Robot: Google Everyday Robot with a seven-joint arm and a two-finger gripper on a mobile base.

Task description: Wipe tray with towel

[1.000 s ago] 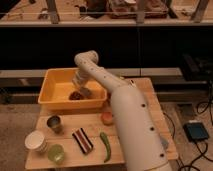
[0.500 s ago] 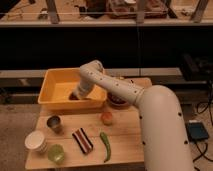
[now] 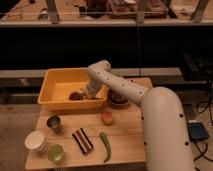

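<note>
Arm (image 3: 121,88) shifted right, claw (image 3: 89,94) in one tray (image 3: 59,86)

Bright yellow on the tray (image 3: 55,80), dark reddish-brown on the towel (image 3: 76,95) inside it. White on the arm (image 3: 150,107) and the gripper (image 3: 89,94) down in the tray beside the towel. Pale wood for the table (image 3: 127,145). Dull grey metal cup (image 3: 54,122), white paper cup (image 3: 36,141), light green cup (image 3: 56,153), brown-and-cream striped bar (image 3: 83,140), green chilli (image 3: 105,145), orange fruit (image 3: 106,118), dark maroon bowl (image 3: 119,98).

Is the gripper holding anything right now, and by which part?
Cannot tell. The gripper is low inside the yellow tray, right beside the dark towel, but any hold is hidden.
</note>
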